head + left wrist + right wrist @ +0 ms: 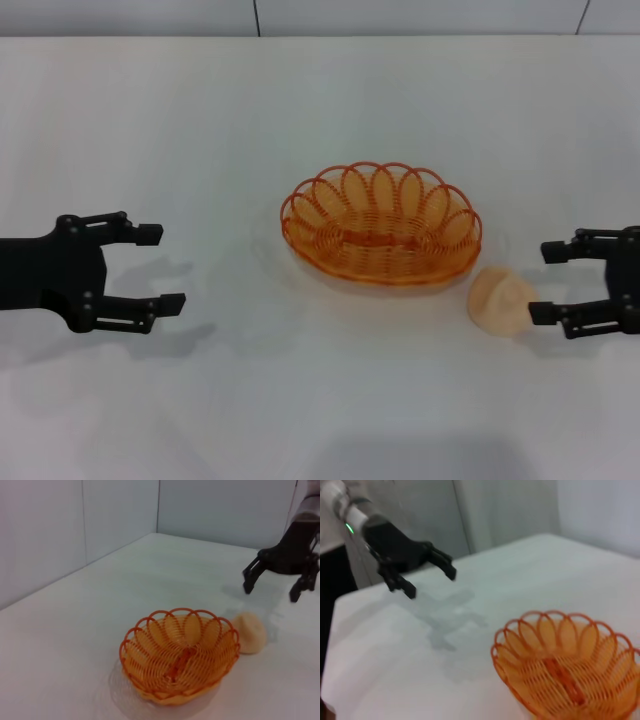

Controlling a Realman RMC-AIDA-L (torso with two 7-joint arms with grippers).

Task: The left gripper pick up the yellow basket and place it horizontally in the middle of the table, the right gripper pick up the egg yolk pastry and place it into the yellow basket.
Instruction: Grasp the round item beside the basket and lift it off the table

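Note:
The yellow basket (381, 224) lies flat and empty on the white table (200, 120), its long side across the middle. It also shows in the left wrist view (179, 653) and the right wrist view (567, 664). The egg yolk pastry (499, 299) rests on the table just off the basket's right end, also seen in the left wrist view (250, 632). My right gripper (546, 283) is open, right beside the pastry, its lower fingertip almost at it. My left gripper (160, 268) is open and empty, well left of the basket.
A pale wall (400, 15) with panel seams runs along the table's far edge. In the right wrist view a dark edge (330, 620) borders the table behind the left arm.

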